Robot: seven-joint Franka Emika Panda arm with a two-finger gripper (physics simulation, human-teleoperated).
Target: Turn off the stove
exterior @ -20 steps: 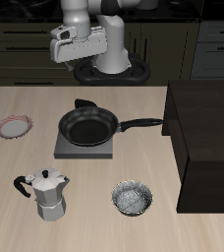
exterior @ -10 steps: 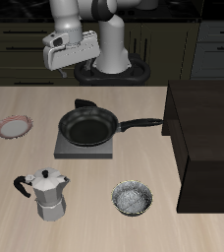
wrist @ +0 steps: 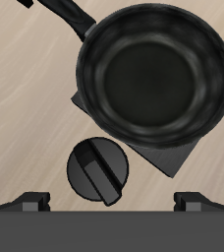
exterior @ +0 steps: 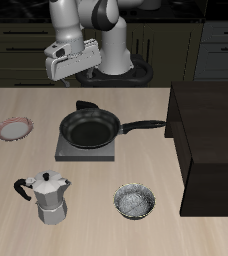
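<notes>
with the hand [wrist: 111,202] spread wide above the knob [wrist: 101,170], the frying pan [wrist: 153,71] at its 1 o'clock could be clipped and knocked off the stove [wrist: 163,155] if the descent is misjudged.

One stove [exterior: 86,150], one frying pan [exterior: 90,128], one moka pot [exterior: 50,197], one plate [exterior: 13,128], one bowl [exterior: 135,201], one cabinet block [exterior: 208,145].

Even, diffuse light falls from above on the pale wood-grain desk [exterior: 26,170], bright against the dim dark cupboards behind it. No cast shadows show on the desk around the silver metal moka pot [exterior: 51,197] or the flat grey square stove [exterior: 86,149]. The round black frying pan [exterior: 90,128] shows a dull sheen across its bowl in the wrist view. Both renders are low-resolution, slightly soft, without glare or edge distortion.
</notes>
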